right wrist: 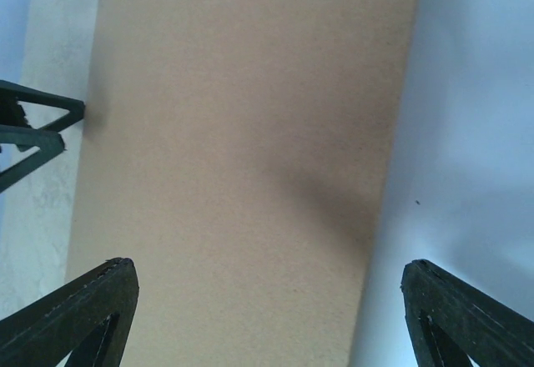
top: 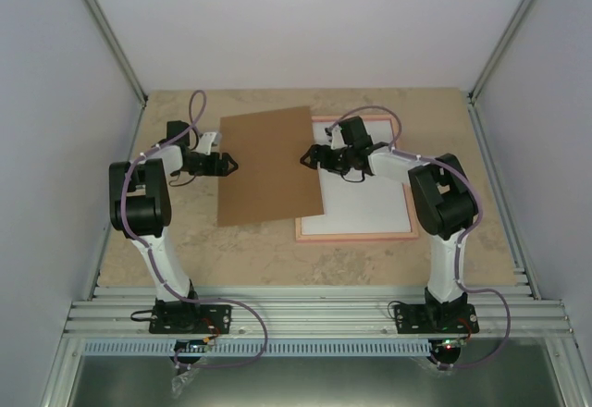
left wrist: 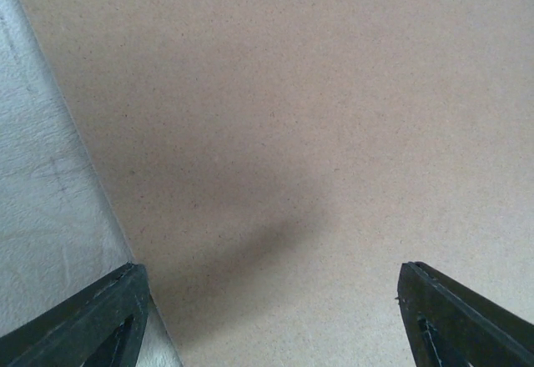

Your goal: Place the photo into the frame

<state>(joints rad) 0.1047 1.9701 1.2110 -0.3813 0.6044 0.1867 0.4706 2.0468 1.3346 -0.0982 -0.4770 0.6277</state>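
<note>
I'm holding the left gripper (top: 228, 163) and right gripper (top: 307, 157) spread wide at the backing board's (top: 268, 171) opposite edges, probably to shift it. The photo (top: 365, 205) is lying back-up in the frame (top: 356, 237), partly under the board's right edge.

a robotics lab test cell: plain white wall panels (top: 305, 18) close in the beige stone-patterned tabletop (top: 277, 259) at nine, twelve and three o'clock, framed by bare aluminium posts (top: 106, 32). at six o'clock a ribbed aluminium rail (top: 314, 314) carries a bolted white-and-black left arm (top: 148, 208) and right arm (top: 446, 205), both trailing purple cables (top: 252, 331).
</note>
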